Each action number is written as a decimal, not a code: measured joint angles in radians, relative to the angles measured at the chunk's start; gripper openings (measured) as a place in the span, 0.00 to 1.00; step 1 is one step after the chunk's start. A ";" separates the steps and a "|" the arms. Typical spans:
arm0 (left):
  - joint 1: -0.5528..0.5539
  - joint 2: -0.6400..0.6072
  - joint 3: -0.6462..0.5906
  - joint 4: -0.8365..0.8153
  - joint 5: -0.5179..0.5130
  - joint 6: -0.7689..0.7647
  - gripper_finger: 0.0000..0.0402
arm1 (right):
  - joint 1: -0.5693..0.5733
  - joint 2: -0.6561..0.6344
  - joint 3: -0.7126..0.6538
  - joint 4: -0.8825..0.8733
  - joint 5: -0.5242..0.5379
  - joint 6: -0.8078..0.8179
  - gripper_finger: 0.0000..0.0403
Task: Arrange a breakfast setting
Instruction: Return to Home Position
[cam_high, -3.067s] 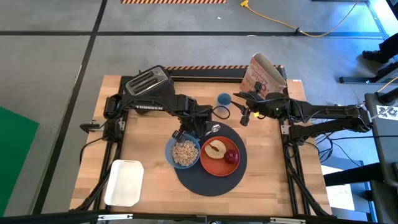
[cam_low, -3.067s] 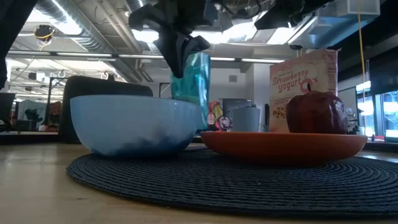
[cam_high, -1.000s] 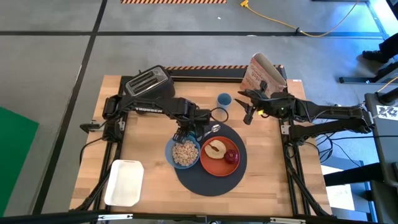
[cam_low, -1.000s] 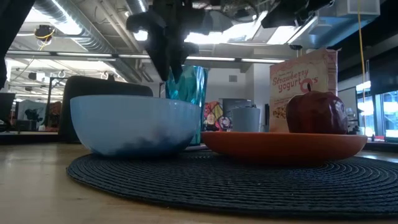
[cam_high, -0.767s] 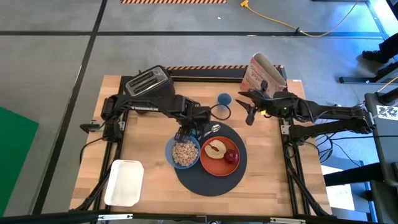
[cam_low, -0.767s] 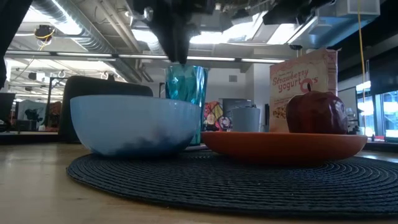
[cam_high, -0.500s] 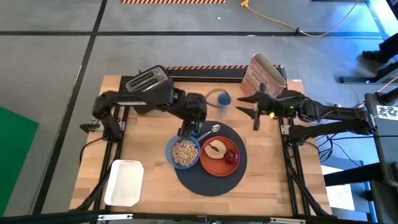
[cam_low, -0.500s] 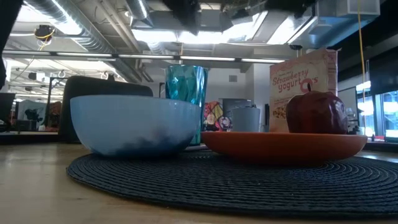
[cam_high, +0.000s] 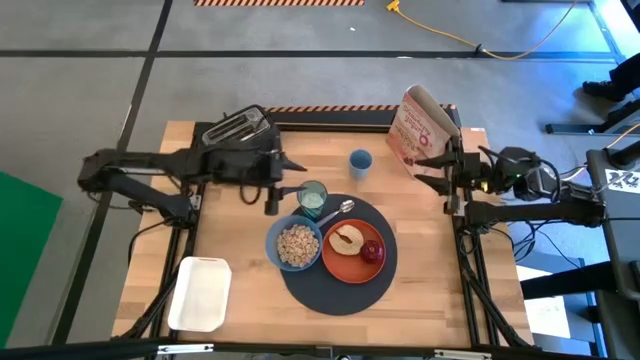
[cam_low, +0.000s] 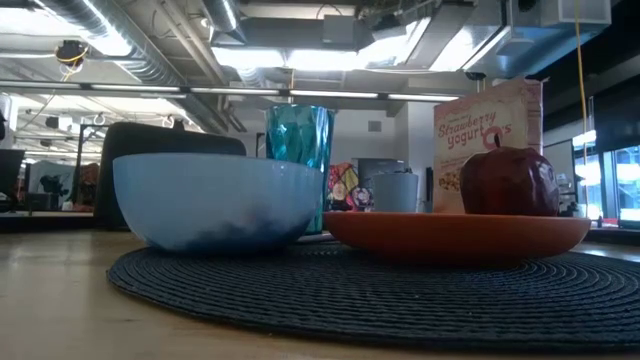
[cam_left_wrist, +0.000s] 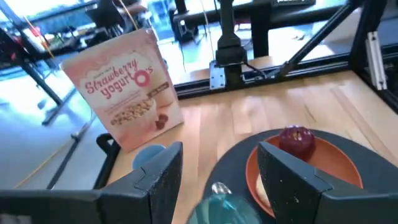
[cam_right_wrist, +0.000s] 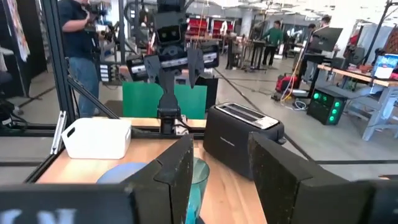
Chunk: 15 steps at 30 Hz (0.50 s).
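Note:
The dark round mat (cam_high: 336, 291) carries a blue bowl (cam_high: 295, 245) of cereal and an orange plate (cam_high: 350, 262) with fruit. The metal spoon (cam_high: 338, 210) lies on the mat's far part. The translucent green tumbler (cam_high: 312, 198) stands upright at the mat's far-left rim; in the low view the bowl (cam_low: 215, 200) hides the tumbler's (cam_low: 297, 135) base. My left gripper (cam_high: 281, 186) is open, left of the tumbler and apart from it. My right gripper (cam_high: 423, 171) is open near the table's right edge, holding nothing.
A black toaster (cam_high: 238, 130) stands at the far left, right behind my left gripper. A small blue cup (cam_high: 360, 161) and a cereal box (cam_high: 425, 125) stand at the far side. A white tray (cam_high: 200, 293) sits at the near left corner.
My left gripper has risen off the tumbler's top; the tumbler stays upright by the bowl. My right gripper has drawn back toward the table's right edge.

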 joint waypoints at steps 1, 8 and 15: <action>-0.001 -0.034 -0.067 0.056 0.000 -0.001 0.50 | 0.000 -0.023 -0.028 0.009 0.000 0.008 0.36; 0.000 -0.173 -0.442 0.473 -0.034 -0.073 0.50 | 0.000 -0.185 -0.225 -0.005 0.053 0.089 0.36; 0.000 -0.266 -0.635 0.663 -0.105 -0.125 0.50 | 0.000 -0.291 -0.358 -0.052 0.038 0.173 0.36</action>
